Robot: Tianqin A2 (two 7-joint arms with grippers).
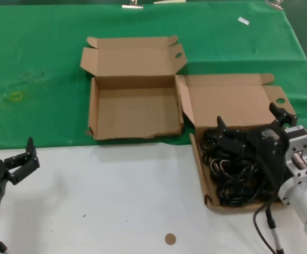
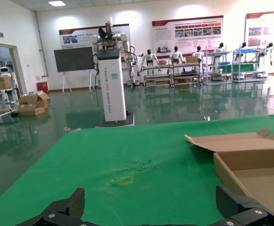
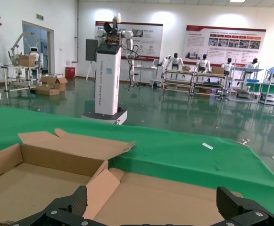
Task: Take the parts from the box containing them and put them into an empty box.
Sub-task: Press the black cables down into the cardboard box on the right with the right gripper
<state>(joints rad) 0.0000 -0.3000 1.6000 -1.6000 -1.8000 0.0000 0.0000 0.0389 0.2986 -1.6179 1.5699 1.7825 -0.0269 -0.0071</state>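
Note:
The parts, a tangle of black power cords, fill the squarer cardboard box at the right. My right gripper hangs open just above the cords near the box's back, holding nothing; in the right wrist view its jaws stand wide apart over that box's lid. The empty box, wider than deep, lies open at the middle. It also shows in the right wrist view and the left wrist view. My left gripper is open and empty at the front left, also seen in its own wrist view.
The empty box lies on a green cloth at the back; white table lies in front. A small brown disc lies on the white part. A yellow mark is on the cloth at left.

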